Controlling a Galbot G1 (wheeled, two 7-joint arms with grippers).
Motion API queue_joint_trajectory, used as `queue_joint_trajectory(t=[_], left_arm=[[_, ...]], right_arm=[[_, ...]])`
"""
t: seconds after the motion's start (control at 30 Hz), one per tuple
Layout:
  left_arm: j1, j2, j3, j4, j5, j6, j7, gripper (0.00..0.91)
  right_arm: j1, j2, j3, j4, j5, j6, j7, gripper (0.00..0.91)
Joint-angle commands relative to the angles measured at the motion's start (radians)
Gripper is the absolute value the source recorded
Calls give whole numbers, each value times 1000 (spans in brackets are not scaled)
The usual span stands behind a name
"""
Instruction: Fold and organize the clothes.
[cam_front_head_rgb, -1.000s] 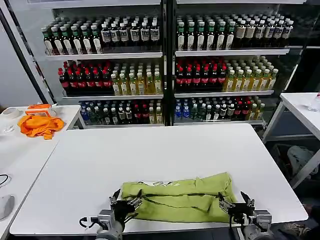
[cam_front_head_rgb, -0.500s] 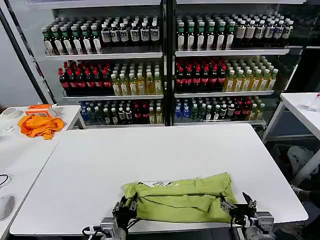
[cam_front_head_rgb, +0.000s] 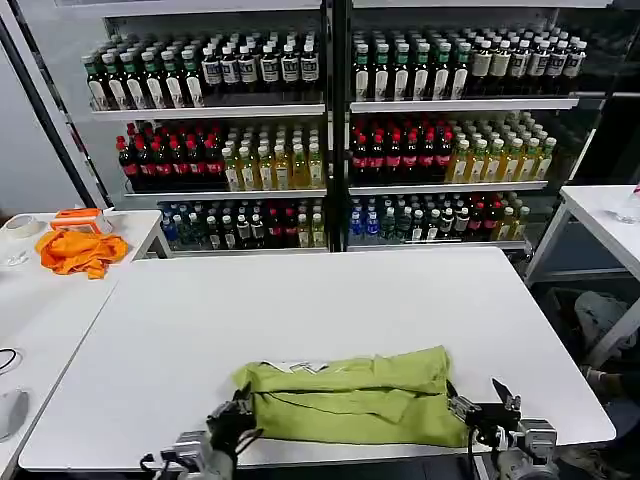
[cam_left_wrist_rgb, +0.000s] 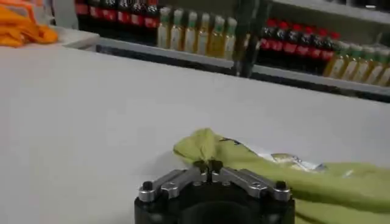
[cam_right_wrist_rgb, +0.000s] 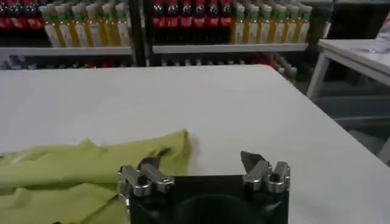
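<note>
Near the front edge of the white table (cam_front_head_rgb: 300, 310) lies the folded green T-shirt (cam_front_head_rgb: 350, 398).
My left gripper (cam_left_wrist_rgb: 208, 167) is clenched on the shirt's left corner; my right gripper (cam_right_wrist_rgb: 203, 169) is spread wide at its right end.

We see our left gripper (cam_left_wrist_rgb: 208, 165) and right gripper (cam_right_wrist_rgb: 204, 163): black bodies, silver metal fingers (with dark screws), thin black cables.
</note>
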Motion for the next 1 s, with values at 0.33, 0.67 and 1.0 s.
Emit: queue_joint_trajectory(t=[0.33,0.67,1.0], left_arm=[[18,189,-457,-150,-411,66,-12,20],[-51,53,-74,-252,-659,61,-17,20],[-130,-40,197,-98,-467,38,-14,20]], right_arm=[[8,-7,13,6,19,-2,2,907],[11,-7,8,5,13,-3,3,907],[17,-9,10,6,11,-2,2,907]])
